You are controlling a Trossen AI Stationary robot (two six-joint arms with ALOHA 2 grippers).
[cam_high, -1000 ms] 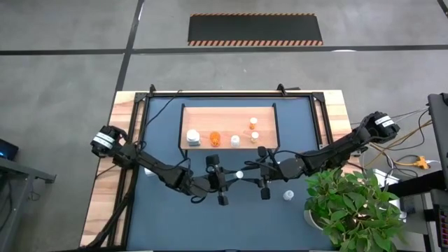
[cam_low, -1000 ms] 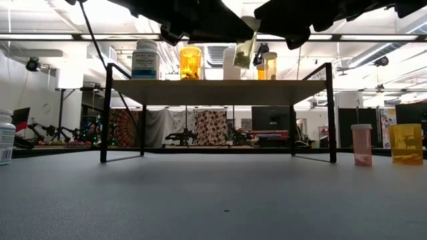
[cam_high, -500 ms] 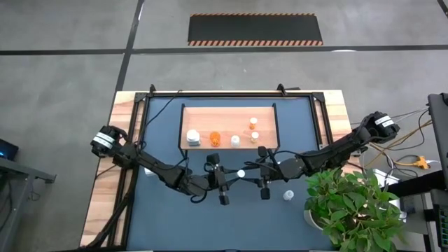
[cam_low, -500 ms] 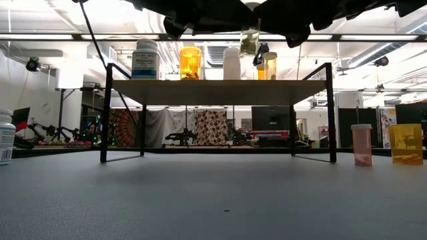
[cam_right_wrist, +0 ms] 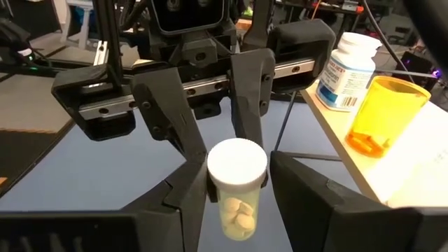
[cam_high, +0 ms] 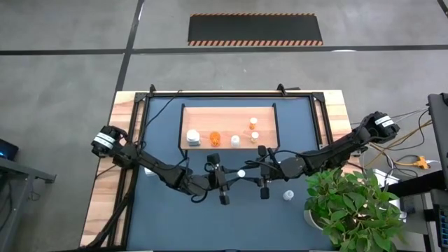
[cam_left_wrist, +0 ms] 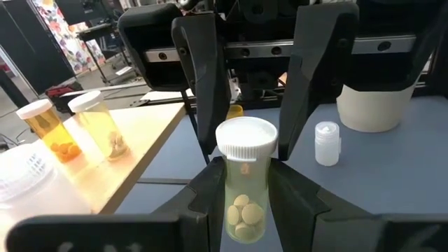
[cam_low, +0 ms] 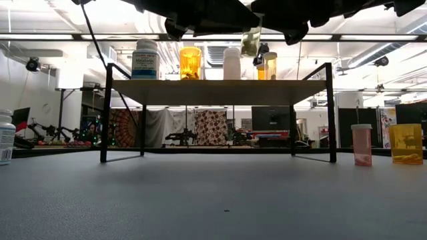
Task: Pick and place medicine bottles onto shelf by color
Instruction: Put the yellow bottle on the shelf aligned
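Observation:
A small clear medicine bottle (cam_left_wrist: 243, 182) with a white cap and pale pills hangs in the air just in front of the shelf (cam_high: 227, 115), about level with its top. My left gripper (cam_left_wrist: 245, 206) is shut on it and reaches in from the table's left. My right gripper (cam_right_wrist: 238, 199) comes from the right, and its fingers stand close on either side of the same bottle. On the light-wood shelf stand a white bottle (cam_high: 192, 137), an orange one (cam_high: 215, 138) and several more. My left gripper pinches the upper part of the bottle's body (cam_left_wrist: 241, 217) between its two fingers, roughly level, from the table's left. The bottle stands nearly upright, cap up, lifted clear of table and shelf. My right gripper: I cannot tell whether its fingers (cam_right_wrist: 189, 199) touch the bottle.
A loose bottle (cam_high: 288, 195) stands on the blue tabletop near the potted plant (cam_high: 350, 210) at the front right. The low view shows a white bottle (cam_low: 5, 137) at the far left and a pink one (cam_low: 361, 145) and a yellow one (cam_low: 405, 143) at the right.
The held bottle has tipped from a clear lean to nearly upright and has risen slightly, with my left gripper tipping along with it. Both arms stay where they were.

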